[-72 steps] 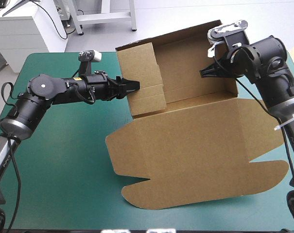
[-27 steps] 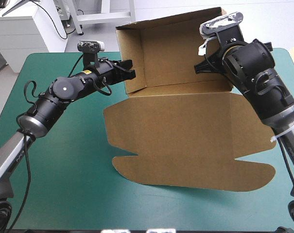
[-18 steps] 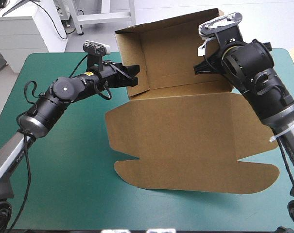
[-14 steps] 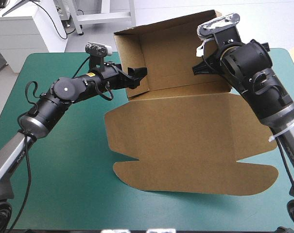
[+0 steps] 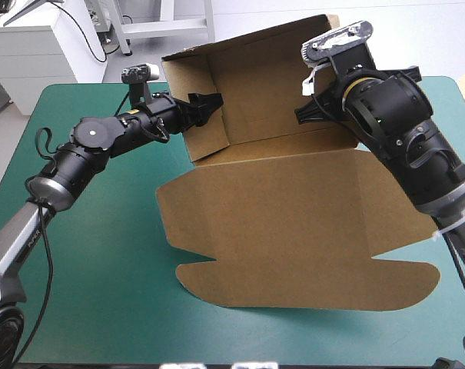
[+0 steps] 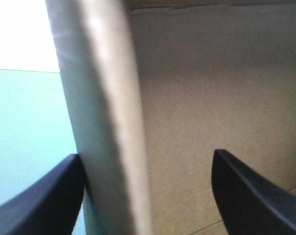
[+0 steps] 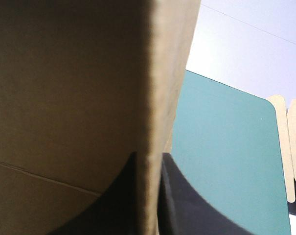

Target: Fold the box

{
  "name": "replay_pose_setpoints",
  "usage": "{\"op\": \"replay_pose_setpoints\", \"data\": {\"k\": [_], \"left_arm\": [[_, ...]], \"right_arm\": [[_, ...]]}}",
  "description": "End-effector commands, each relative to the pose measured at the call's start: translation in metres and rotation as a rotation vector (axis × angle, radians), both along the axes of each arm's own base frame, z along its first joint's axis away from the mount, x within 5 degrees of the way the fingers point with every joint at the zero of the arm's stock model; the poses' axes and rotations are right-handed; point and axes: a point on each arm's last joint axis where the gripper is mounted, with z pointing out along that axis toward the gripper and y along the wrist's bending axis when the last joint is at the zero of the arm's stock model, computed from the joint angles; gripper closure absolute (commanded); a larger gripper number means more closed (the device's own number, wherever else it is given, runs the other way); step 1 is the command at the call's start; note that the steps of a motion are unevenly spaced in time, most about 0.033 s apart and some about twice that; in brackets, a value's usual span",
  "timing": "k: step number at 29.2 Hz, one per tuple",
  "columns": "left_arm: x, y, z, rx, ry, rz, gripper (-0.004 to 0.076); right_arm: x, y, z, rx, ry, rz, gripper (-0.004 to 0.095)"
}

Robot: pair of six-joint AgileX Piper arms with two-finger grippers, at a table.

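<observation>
The brown box [image 5: 293, 223] lies in the middle of the table, its lid flat toward the front and its back wall [image 5: 267, 77] raised. Its left side wall [image 5: 197, 108] also stands up. My left gripper [image 5: 207, 102] is open and straddles that wall's upper edge. In the left wrist view the wall's edge [image 6: 113, 122] runs between the spread fingers of the left gripper [image 6: 147, 155], close to one of them. My right gripper [image 5: 301, 114] is shut on the box at its right wall. In the right wrist view the board [image 7: 89, 88] is pinched in the right gripper [image 7: 148, 164].
The teal-green cover [image 5: 86, 254] shows to the left of the box and in a strip along the table's front. The lid's scalloped front edge [image 5: 309, 296] lies close to the front edge. The right arm's bulk hangs over the box's right end.
The box has slid and turned toward the left with the right gripper on it. The left gripper has gone from beside the left wall to astride its edge, fingers apart.
</observation>
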Motion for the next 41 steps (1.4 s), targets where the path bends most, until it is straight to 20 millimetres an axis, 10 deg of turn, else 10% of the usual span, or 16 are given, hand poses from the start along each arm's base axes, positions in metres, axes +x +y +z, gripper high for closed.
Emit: {"op": "replay_pose_setpoints", "data": {"k": [1,13,18,31,35,41], "left_arm": [[-0.01,0.005,0.031,-0.159,-0.016,-0.03,0.0258],[-0.022,-0.001,0.031,-0.122,-0.025,-0.187,0.0405],[-0.024,-0.002,0.031,-0.051,-0.105,-0.228,0.0726],[-0.032,0.0,0.04,-0.065,-0.124,-0.236,0.0731],[-0.031,0.001,0.04,-0.029,-0.167,-0.231,0.0662],[-0.031,0.0,0.041,-0.002,-0.21,-0.249,0.0245]], "right_arm": [[-0.025,0.002,0.019,0.107,-0.024,0.128,0.0923],[-0.022,0.003,0.019,0.117,-0.028,0.108,0.0923],[-0.022,0.003,0.018,0.121,-0.024,0.103,0.0923],[-0.011,0.008,0.007,0.088,0.012,0.059,0.0923],[-0.01,0.009,0.006,0.087,0.014,0.059,0.0923],[-0.005,0.001,0.006,0.085,0.01,0.025,0.0923]]}}
